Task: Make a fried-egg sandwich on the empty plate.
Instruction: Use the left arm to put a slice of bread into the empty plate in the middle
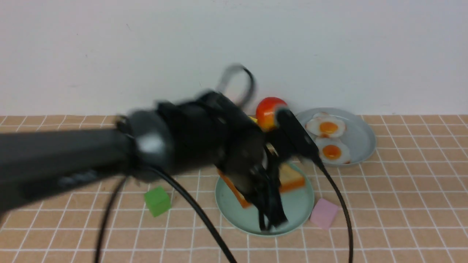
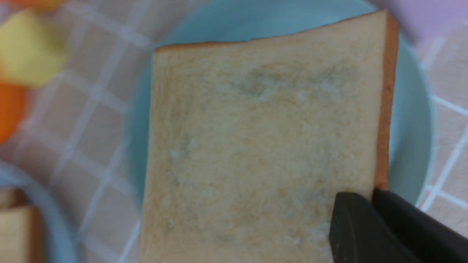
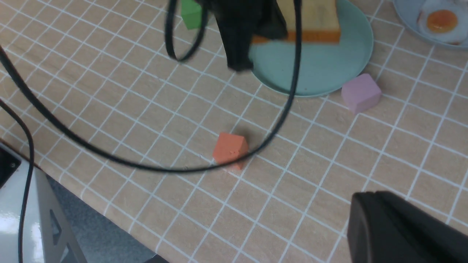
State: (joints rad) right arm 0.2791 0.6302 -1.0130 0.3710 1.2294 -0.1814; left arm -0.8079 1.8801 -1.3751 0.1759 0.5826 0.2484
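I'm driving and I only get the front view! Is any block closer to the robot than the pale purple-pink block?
Observer: Yes, the right wrist view shows a coral-orange block, nearer the robot's side than the round pale mint-green plate.

Operator: Ooh! And is my big black arm hiding any more toast?

Observer: Yes. The left wrist view catches the edge of a bluish plate with golden toast on it.

Operator: What does the top of the toast over the mint plate look like?

Observer: Pale and golden, with a few greyish smudges; that's the big square toast slice.
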